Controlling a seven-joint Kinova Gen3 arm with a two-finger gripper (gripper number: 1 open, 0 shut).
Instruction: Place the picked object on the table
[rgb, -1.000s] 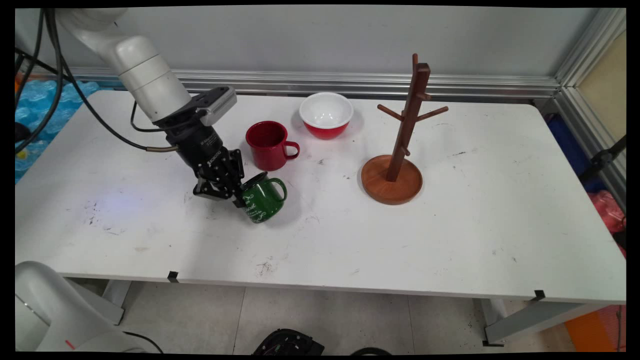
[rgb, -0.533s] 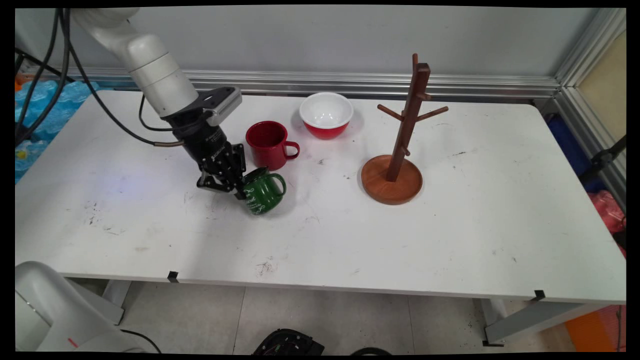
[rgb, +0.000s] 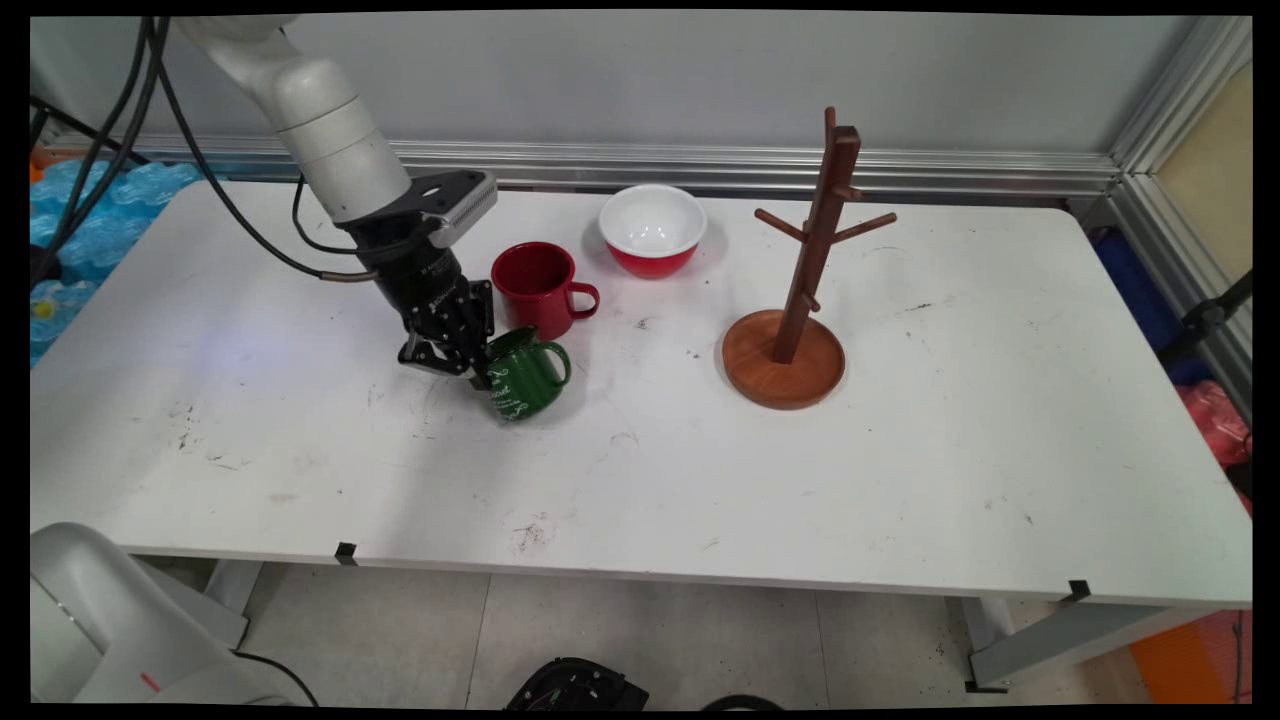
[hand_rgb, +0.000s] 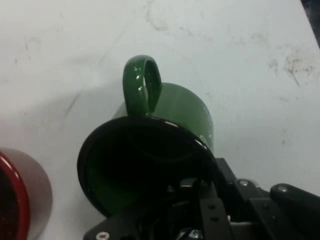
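Observation:
A green mug with white lettering hangs tilted just above the table, its handle to the right. My gripper is shut on its rim from the left. In the hand view the green mug fills the middle, mouth toward the camera and handle up, with one finger reaching inside the rim. A red mug stands upright right behind the green one, very close; its edge shows as the red mug at the lower left of the hand view.
A red bowl with a white inside stands at the back. A wooden mug tree on a round base stands to the right. The white table ends at its front edge near the camera.
The arm has carried the green mug back, toward the red mug. The mug has stayed tilted in the grip.

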